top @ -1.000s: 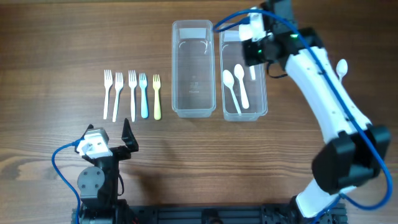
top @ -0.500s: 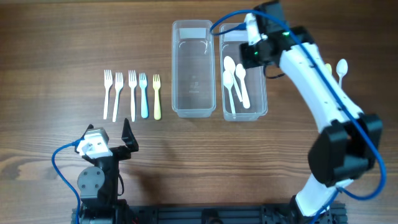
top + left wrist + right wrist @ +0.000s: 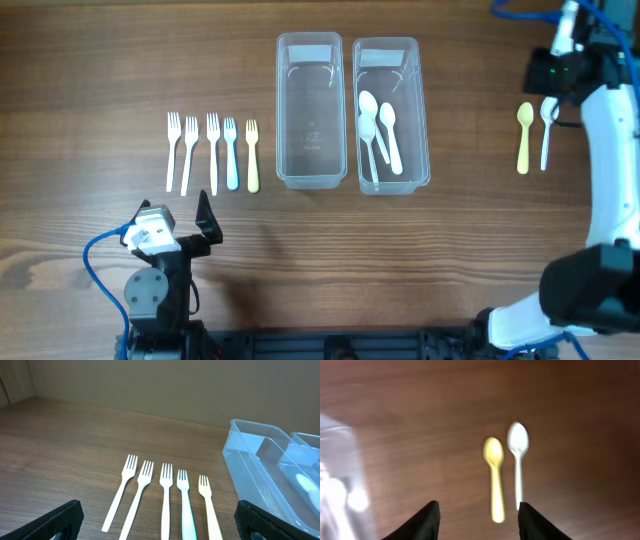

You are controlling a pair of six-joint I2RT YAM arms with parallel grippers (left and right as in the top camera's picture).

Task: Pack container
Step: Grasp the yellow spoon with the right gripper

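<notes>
Having swung away from the right container (image 3: 424,120), where 3 white spoons (image 3: 378,135) are now lying, the right gripper (image 3: 479,520) is hovering near the yellow spoon (image 3: 494,477) and the loose white spoon (image 3: 518,460), fingers about half open and holding nothing. Those 2 are probably the next picks. The left gripper (image 3: 175,215) is sitting wide open, short of the 5 forks (image 3: 212,150).

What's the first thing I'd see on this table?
Probably the neat row of five forks on the left, and two clear containers in the middle, the right one holding three white spoons. Far right, the right hand hangs open near a yellow spoon and a white spoon.
</notes>
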